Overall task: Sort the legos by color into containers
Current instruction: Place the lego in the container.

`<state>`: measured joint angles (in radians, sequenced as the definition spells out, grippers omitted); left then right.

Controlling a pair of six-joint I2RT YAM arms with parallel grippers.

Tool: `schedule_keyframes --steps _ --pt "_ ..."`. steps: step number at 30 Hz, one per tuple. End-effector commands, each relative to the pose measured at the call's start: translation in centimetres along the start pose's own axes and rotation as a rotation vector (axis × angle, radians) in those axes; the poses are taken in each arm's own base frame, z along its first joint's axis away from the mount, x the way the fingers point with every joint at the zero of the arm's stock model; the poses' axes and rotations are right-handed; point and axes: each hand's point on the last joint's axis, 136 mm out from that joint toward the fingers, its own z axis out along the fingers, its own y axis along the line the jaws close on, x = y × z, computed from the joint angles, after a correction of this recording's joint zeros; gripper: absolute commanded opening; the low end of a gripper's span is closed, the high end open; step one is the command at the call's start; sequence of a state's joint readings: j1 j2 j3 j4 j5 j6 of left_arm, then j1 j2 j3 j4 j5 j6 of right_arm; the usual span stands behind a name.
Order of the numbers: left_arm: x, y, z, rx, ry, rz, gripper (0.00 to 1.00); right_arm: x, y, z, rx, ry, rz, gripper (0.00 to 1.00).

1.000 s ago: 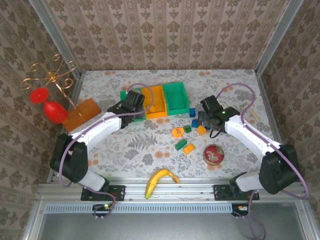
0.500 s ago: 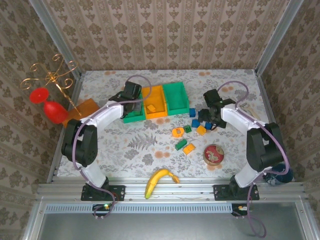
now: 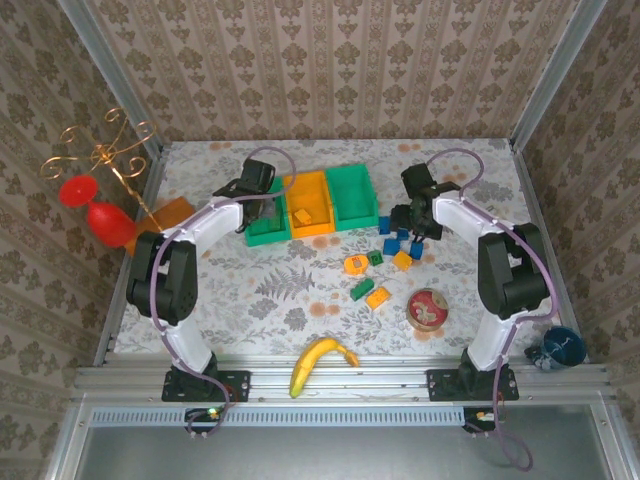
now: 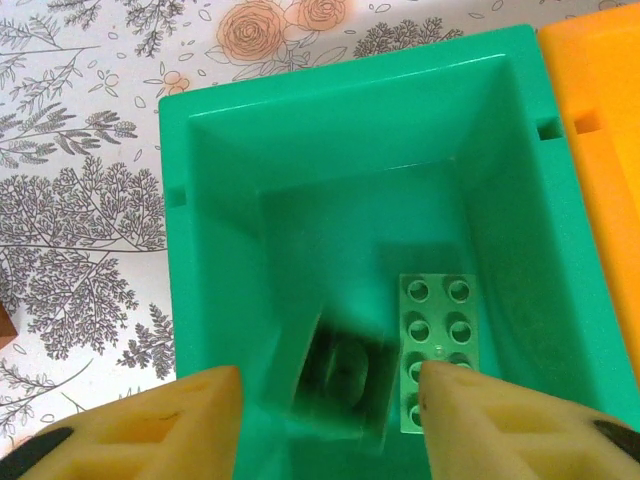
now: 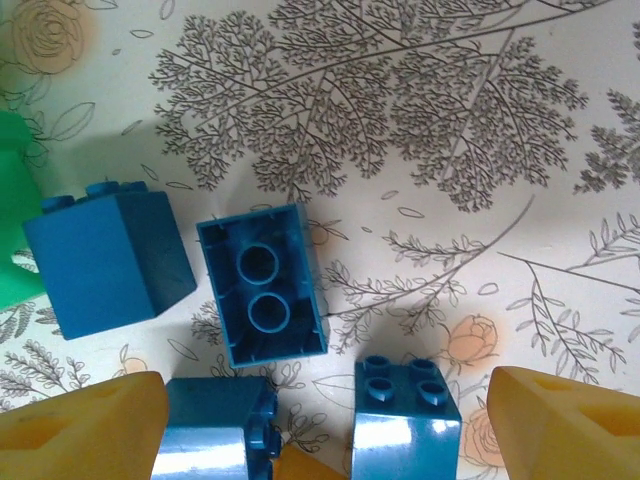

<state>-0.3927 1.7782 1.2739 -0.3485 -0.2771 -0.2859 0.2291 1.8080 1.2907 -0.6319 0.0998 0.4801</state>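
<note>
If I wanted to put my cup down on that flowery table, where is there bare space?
The widest bare patch lies between the left green bin and the banana, left of the scattered legos. A bare strip also runs behind the bins, along the back wall. It is crowded between the right green bin and the red-rimmed tin.

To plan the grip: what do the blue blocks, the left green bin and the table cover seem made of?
Blue blocks: probably hard plastic, glossy; bright glints, moulded studs and tubes.
Green bin: smooth plastic, satin; even colour, rounded corners.
Table cover: matte printed sheet, cloth or vinyl, I cannot tell.
</note>
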Motion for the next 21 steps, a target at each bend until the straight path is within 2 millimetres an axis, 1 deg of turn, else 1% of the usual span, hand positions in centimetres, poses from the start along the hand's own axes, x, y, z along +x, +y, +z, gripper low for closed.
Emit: schedule_keyframes --steps 1,7,14,19,21 --pt "-1.4 -0.2 -0.6 0.014 -0.025 0.003 0.53 -0.5 0.4 -0.1 -0.017 0.007 -0.020 0.84" --pt "-1.6 -0.2 -1.9 0.036 -0.043 -0.009 0.58 -1.0 0.3 -0.4 -0.021 -0.004 -0.022 0.84" --pt "-2.3 0.1 -4.7 0.065 -0.094 -0.033 0.67 -1.2 0.2 -1.0 -0.022 -0.011 -0.028 0.83" --pt "-2.1 0.5 -6.9 0.097 -0.128 -0.059 0.77 -1.3 0.1 -1.4 -0.023 -0.017 -0.029 0.83" --pt "-1.8 0.8 -7.9 0.104 -0.142 -0.073 0.83 -1.2 0.2 -1.4 -0.025 -0.013 -0.030 0.83"
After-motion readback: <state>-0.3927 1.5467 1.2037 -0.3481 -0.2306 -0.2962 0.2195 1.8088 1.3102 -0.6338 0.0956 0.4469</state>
